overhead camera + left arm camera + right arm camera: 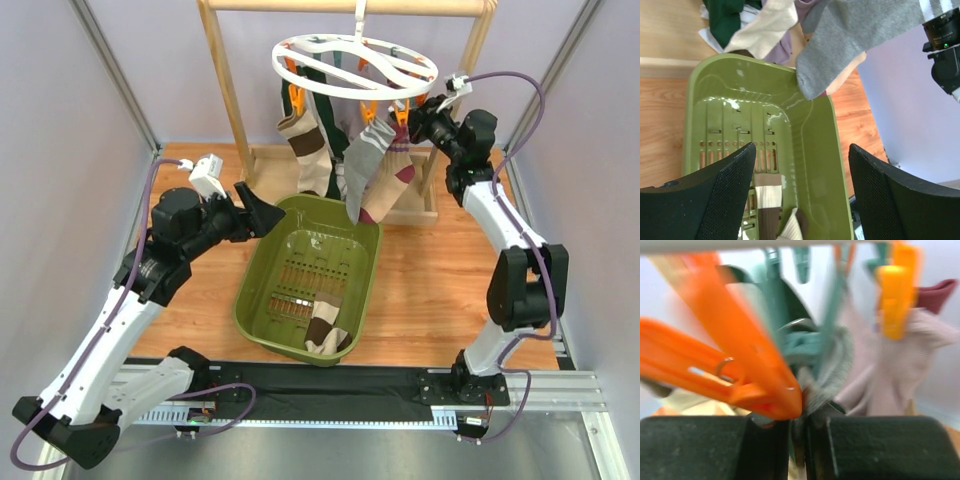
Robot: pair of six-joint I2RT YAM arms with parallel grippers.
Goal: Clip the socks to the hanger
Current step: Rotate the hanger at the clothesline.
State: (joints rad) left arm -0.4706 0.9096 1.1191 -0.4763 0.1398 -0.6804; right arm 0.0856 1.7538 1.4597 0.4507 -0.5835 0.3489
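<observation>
The white round hanger (355,60) hangs from the wooden rail with several socks clipped to it: a brown-and-cream banded one (305,150), a dark green one (320,95), a grey one (368,165) and a maroon-pink striped one (398,175). My right gripper (418,120) is up at the ring's right side. In the right wrist view it (800,427) is shut on a ribbed sock cuff (827,375), right beside an orange clip (740,370). My left gripper (262,213) is open and empty over the basket's far left rim, as the left wrist view (800,155) also shows.
An olive-green slotted basket (262,300) stands mid-table with a brown-and-cream sock (325,328) in its near end, also in the left wrist view (765,197). The wooden rack's post (228,90) and base (415,210) stand behind it. Grey walls close in on both sides.
</observation>
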